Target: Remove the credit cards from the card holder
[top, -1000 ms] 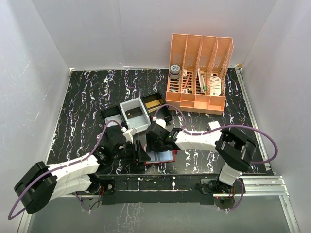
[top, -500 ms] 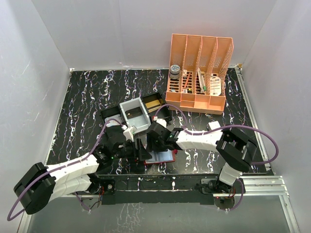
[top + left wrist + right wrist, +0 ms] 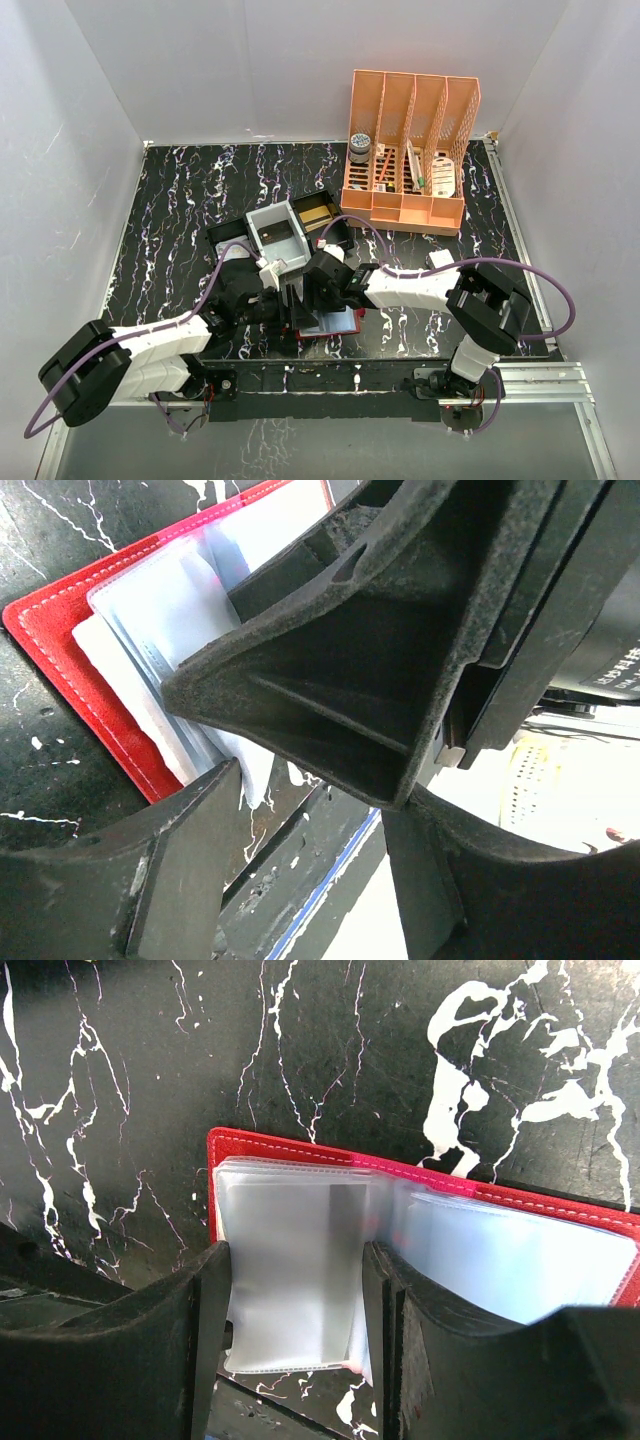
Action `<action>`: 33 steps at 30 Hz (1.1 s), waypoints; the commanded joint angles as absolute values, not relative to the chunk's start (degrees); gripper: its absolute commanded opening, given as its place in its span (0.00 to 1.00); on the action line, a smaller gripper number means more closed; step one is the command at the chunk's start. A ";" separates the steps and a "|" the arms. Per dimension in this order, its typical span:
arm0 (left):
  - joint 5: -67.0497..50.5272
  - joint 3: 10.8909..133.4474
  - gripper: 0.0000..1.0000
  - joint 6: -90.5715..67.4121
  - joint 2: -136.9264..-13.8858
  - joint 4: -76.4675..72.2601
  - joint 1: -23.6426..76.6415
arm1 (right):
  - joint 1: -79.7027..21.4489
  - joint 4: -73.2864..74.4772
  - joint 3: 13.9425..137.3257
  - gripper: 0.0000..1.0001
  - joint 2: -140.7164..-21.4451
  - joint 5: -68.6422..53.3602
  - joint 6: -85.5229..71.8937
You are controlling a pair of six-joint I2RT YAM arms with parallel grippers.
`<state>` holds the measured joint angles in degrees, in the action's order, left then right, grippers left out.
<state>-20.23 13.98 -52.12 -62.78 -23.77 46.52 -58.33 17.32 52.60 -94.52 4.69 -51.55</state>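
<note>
Black stone-patterned table [image 3: 180,200] carries an orange file rack [image 3: 410,150] at the far right. A black tray [image 3: 335,232] with a grey insert sits mid-table, and a small white box [image 3: 437,259] lies beside the right arm. The red card holder [image 3: 260,1145] lies open and flat at the near edge, just in front of the tray, with its cloudy clear sleeves [image 3: 290,1210] facing up.

Both arms crowd over the card holder and hide most of it from above. The right gripper [image 3: 295,1260] points down on the holder's left-hand sleeve. Its jaws are about half apart, with one finger at each side edge of that sleeve. Whether they squeeze it or only rest there cannot be told.

The left gripper [image 3: 310,800] is released and grasps nothing. One fingertip [image 3: 215,790] touches the sleeves' near corner, and the right gripper's body fills the space ahead of it.

The credit cards cannot be picked out through the sleeves. The holder's right edge is cut off in the right wrist view.
</note>
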 commanded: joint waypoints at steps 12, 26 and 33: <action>-17.97 13.54 0.56 -53.89 -65.33 -26.91 46.71 | -58.18 17.49 50.15 0.43 -95.19 3.74 -52.73; -12.01 15.62 0.52 -57.07 -64.81 -16.96 46.75 | -57.76 15.76 48.88 0.40 -94.81 2.54 -53.21; -11.20 16.74 0.52 -58.99 -67.52 -15.44 46.76 | -57.38 14.75 47.92 0.39 -94.40 1.90 -53.52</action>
<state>-18.50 16.27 -56.75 -64.79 -21.54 47.31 -57.25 14.70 50.43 -93.36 3.18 -52.45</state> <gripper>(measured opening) 0.525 0.488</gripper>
